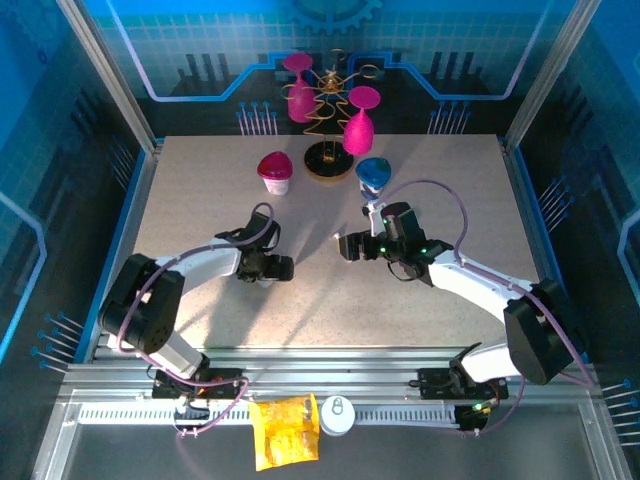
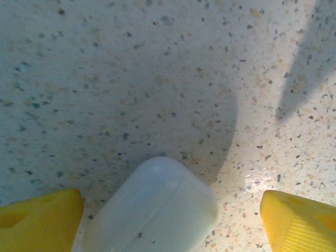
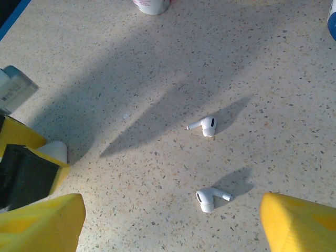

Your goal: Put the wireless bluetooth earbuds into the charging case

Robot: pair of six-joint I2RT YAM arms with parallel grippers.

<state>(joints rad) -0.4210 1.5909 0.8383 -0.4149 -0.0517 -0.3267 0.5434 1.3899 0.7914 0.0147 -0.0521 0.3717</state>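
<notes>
two earbuds [image 3: 205, 126] lie loose on the speckled table [image 3: 157, 68], near the middle between my two arms. in the right wrist view they sit apart from each other, both on their sides. the second earbud [image 3: 210, 198] is closer to the camera, with its stem pointing right in that view. nothing touches either one. the right gripper [image 1: 346, 245] is well above the table, just short of them with its jaws spread wide. its yellow fingers [image 3: 44, 223] sit at the two bottom corners of the view, and the earbuds lie ahead of the gap.

the charging case [image 2: 152, 210] is a rounded white pill lying on the table between the fingers [image 2: 299, 220] of the left gripper [image 1: 282, 268]. those jaws are released: there is bare table between the case and the right-hand finger, and i cannot tell whether the other finger touches it. from the right wrist i also see a bit of the case poking out past that gripper.

farther back on the table stand a pink-and-white cup [image 1: 275, 172] on the left and a blue cup [image 1: 373, 175] on the right. between them, at the far edge, is a wire stand [image 1: 328, 150] hung with pink glasses [image 1: 360, 125]. on the near rail by the arm bases lie a yellow bag [image 1: 283, 430] and a white round lid [image 1: 337, 415].
</notes>
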